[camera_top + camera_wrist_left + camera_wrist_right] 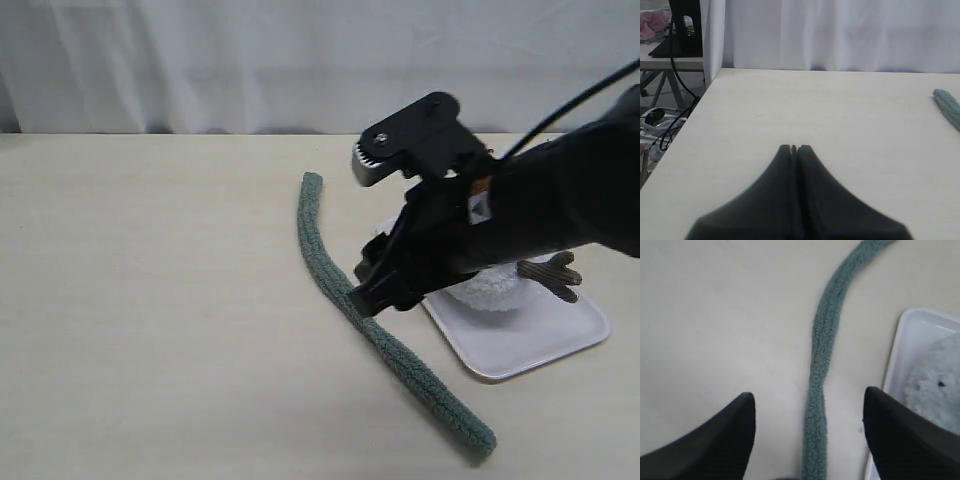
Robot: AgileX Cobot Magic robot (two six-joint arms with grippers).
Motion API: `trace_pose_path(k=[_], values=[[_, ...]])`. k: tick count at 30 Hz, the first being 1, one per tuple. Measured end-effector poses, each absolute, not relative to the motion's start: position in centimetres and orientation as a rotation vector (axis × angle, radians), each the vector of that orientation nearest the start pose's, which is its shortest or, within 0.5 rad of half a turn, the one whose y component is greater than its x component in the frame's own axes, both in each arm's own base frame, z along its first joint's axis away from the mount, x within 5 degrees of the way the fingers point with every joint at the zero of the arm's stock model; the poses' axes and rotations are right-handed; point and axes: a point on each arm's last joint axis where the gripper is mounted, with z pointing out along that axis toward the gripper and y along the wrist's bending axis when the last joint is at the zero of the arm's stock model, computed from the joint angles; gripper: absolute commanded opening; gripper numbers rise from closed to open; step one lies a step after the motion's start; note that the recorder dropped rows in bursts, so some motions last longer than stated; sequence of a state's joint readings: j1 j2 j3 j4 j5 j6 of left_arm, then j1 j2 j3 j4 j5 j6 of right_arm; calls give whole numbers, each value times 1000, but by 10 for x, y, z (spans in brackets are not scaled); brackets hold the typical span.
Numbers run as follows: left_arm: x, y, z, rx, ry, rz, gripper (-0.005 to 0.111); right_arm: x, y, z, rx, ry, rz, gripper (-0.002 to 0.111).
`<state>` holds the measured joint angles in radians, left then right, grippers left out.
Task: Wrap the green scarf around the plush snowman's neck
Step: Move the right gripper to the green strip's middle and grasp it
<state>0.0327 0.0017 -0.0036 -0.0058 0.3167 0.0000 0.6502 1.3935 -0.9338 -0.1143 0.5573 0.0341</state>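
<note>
The green scarf (330, 255) lies flat on the table as a long curved strip, from mid-table to the front right. My right gripper (362, 300) hovers high over its middle, open. In the right wrist view the green scarf (821, 370) runs between the two spread fingertips (742, 412) without touching either, and the right gripper (809, 402) holds nothing. The plush snowman (492, 288) sits on the white tray (520, 345), mostly hidden by the arm; one brown twig arm (553, 272) shows. Its neck is hidden. The left gripper (794, 148) is shut and empty, over bare table.
In the right wrist view the tray's rim (892, 360) lies right beside one right fingertip. The scarf's far end (947, 105) shows at the edge of the left wrist view. A white curtain (300, 60) backs the table. Cables and a stand (682, 30) lie beyond the table's left edge.
</note>
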Motion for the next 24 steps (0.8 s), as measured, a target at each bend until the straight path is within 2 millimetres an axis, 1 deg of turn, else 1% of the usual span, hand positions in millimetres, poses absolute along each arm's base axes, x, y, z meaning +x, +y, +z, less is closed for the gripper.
trace_pose_path(k=[1, 2, 3, 6, 7, 9, 11, 13, 17, 19, 24], values=[[54, 2, 186, -33, 1798, 18, 0, 234, 174, 258, -845, 2378, 171, 63], [54, 2, 186, -33, 1798, 18, 0, 245, 185, 246, -845, 2422, 168, 62], [54, 2, 186, -33, 1798, 18, 0, 251, 189, 241, -844, 2439, 166, 62], [54, 2, 186, -33, 1798, 18, 0, 277, 210, 216, -849, 2498, 151, 62], [54, 2, 186, -33, 1798, 18, 0, 281, 213, 210, -854, 2510, 145, 62], [54, 2, 186, -33, 1798, 18, 0, 299, 227, 183, -892, 2554, 118, 62], [54, 2, 186, -33, 1798, 18, 0, 311, 236, 166, -906, 2577, 102, 62], [54, 2, 186, -33, 1798, 18, 0, 323, 243, 155, -941, 2582, 59, 62], [54, 2, 186, -33, 1798, 18, 0, 335, 250, 144, -972, 2596, 15, 62], [54, 2, 186, -33, 1798, 18, 0, 342, 249, 141, -951, 2605, 2, 62], [54, 2, 186, -33, 1798, 18, 0, 355, 234, 138, -872, 2645, -18, 62]])
